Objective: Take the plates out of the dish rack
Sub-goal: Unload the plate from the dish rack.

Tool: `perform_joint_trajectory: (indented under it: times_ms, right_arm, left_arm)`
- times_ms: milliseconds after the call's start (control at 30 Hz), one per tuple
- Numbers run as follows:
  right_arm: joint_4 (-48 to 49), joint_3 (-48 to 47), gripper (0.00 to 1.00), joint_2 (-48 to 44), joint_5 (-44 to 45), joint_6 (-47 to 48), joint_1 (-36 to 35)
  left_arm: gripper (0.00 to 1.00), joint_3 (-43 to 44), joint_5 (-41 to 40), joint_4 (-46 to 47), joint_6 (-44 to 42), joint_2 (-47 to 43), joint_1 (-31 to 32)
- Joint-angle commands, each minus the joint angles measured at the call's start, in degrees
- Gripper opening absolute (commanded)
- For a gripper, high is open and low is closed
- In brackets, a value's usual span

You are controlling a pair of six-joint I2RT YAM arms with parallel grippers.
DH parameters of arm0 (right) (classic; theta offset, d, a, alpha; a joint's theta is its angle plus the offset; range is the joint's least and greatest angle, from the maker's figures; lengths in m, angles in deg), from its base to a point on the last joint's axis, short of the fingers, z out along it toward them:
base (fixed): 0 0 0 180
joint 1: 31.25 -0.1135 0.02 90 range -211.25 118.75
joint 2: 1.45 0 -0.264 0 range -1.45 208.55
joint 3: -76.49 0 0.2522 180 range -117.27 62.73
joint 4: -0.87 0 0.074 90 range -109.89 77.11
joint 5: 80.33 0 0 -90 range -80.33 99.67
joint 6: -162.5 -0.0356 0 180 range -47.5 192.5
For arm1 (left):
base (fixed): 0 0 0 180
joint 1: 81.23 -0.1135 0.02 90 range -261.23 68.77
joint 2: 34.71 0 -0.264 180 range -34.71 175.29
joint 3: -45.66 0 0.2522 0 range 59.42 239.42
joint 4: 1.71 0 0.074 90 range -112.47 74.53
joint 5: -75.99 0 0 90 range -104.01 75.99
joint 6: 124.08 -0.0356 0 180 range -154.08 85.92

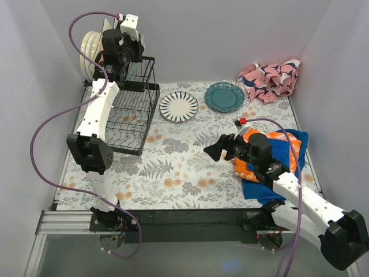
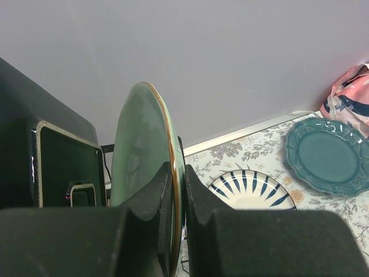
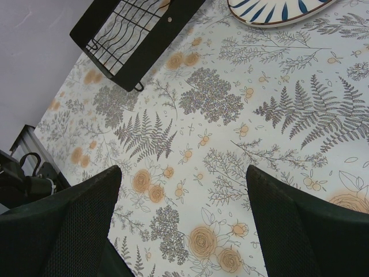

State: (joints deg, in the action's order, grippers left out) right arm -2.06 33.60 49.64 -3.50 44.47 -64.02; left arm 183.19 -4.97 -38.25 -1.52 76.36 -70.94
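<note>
The black wire dish rack (image 1: 134,109) stands at the far left of the table. Cream plates (image 1: 90,48) stand upright at its back. My left gripper (image 1: 122,51) is high over the rack's back end. In the left wrist view it (image 2: 178,187) is shut on the rim of an upright pale green plate (image 2: 138,147). A black-striped plate (image 1: 179,106) and a teal plate (image 1: 224,96) lie flat on the table right of the rack. My right gripper (image 1: 218,149) hovers open and empty over mid-table (image 3: 184,190).
A pink patterned cloth (image 1: 270,79) lies at the far right corner. An orange and blue cloth (image 1: 285,153) lies under my right arm. A dark square-edged piece (image 2: 63,167) stands just left of the green plate. The rack's near corner (image 3: 138,34) shows in the right wrist view.
</note>
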Motion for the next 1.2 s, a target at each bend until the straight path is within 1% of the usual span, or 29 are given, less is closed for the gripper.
perform_joint_trajectory:
  times_ms: [0,367,1033,1167]
  right_arm:
    - [2.71,-0.49,0.93,-0.82,0.95,1.14,-0.36]
    - [2.71,-0.67,0.93,-0.47,1.39,1.14,-0.89]
    - [2.71,-1.11,0.93,0.24,1.66,1.14,-1.59]
    - [2.71,-1.20,0.93,0.41,1.74,1.22,-1.68]
  left_arm:
    - [0.00,3.76,2.92,-0.50,0.23,-2.17,0.26]
    - [0.00,7.45,3.00,-2.17,1.28,-1.55,-0.44]
    - [0.00,9.57,5.20,-0.86,0.84,-2.34,-0.35]
    - [0.00,8.86,5.55,-0.59,-1.17,-2.96,0.70]
